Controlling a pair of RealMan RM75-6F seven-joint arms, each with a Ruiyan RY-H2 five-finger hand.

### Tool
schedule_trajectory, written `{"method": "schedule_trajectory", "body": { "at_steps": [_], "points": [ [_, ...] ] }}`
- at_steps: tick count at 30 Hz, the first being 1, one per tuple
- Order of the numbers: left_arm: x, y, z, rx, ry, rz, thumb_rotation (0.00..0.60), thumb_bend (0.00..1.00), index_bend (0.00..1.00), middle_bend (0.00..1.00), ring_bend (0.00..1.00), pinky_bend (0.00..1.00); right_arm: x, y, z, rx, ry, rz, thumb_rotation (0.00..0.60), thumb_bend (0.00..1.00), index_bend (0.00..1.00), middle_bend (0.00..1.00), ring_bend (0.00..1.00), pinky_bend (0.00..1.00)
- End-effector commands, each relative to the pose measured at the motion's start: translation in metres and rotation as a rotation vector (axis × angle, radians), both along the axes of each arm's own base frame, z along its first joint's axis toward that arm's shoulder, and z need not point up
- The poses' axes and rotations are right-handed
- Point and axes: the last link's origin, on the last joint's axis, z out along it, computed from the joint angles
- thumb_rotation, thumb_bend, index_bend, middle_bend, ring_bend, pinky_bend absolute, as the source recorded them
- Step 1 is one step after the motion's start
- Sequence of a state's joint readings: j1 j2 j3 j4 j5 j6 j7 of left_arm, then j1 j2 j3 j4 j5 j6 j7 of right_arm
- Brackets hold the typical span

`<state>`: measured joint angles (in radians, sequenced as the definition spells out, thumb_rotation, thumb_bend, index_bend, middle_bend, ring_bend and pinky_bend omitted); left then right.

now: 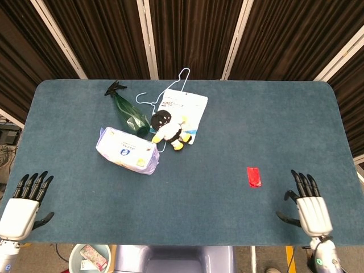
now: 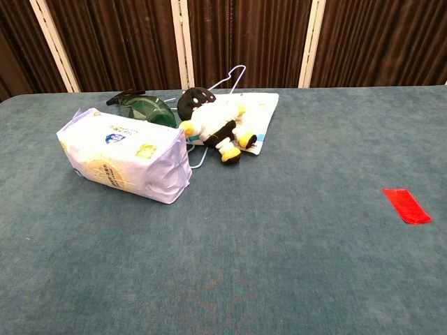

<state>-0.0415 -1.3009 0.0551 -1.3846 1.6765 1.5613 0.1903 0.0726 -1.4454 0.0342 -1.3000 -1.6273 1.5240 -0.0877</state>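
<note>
My left hand (image 1: 21,207) hovers at the near left corner of the blue table (image 1: 227,142), fingers apart, holding nothing. My right hand (image 1: 308,206) is over the near right part of the table, fingers spread and empty; a small red patch (image 1: 253,176) (image 2: 406,205) lies nearest to it, to its left. Neither hand shows in the chest view. A lavender tissue pack (image 1: 127,150) (image 2: 124,155) lies left of centre. Beside it lies a black, white and yellow plush toy (image 1: 169,129) (image 2: 213,123).
A dark green spray bottle (image 1: 127,110) (image 2: 142,107) lies behind the pack. The plush rests on a white flat packet (image 1: 187,108) (image 2: 263,112), with a light blue wire hanger (image 1: 165,91) (image 2: 230,77) beside it. Dark curtains stand behind the table. A bin (image 1: 90,258) sits below the near edge.
</note>
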Motion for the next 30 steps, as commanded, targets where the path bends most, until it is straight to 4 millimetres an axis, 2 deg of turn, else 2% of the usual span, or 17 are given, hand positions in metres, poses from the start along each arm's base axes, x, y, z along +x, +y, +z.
{"method": "schedule_trajectory", "body": {
  "at_steps": [1, 6, 18, 30],
  "points": [
    [0.001, 0.002, -0.002, 0.003, 0.001, -0.002, 0.6, 0.15, 0.0, 0.0, 0.0, 0.0, -0.001, -0.019, -0.018, 0.006, -0.016, 0.02, 0.6, 0.15, 0.53, 0.0, 0.0, 0.0],
    [0.002, 0.003, -0.005, 0.0, 0.008, -0.01, 0.6, 0.15, 0.0, 0.0, 0.0, 0.0, -0.003, -0.031, -0.03, 0.025, -0.006, 0.024, 0.6, 0.2, 0.51, 0.0, 0.0, 0.0],
    [0.007, 0.008, -0.007, 0.014, 0.004, -0.035, 0.6, 0.18, 0.0, 0.0, 0.0, 0.0, -0.004, -0.051, -0.064, 0.089, 0.017, 0.03, 0.6, 0.23, 0.51, 0.0, 0.0, 0.0],
    [0.001, 0.017, -0.006, 0.012, -0.004, -0.008, 0.6, 0.19, 0.0, 0.0, 0.0, 0.0, -0.009, -0.071, -0.081, 0.112, 0.026, 0.004, 0.6, 0.23, 0.51, 0.0, 0.0, 0.0]
  ]
}}
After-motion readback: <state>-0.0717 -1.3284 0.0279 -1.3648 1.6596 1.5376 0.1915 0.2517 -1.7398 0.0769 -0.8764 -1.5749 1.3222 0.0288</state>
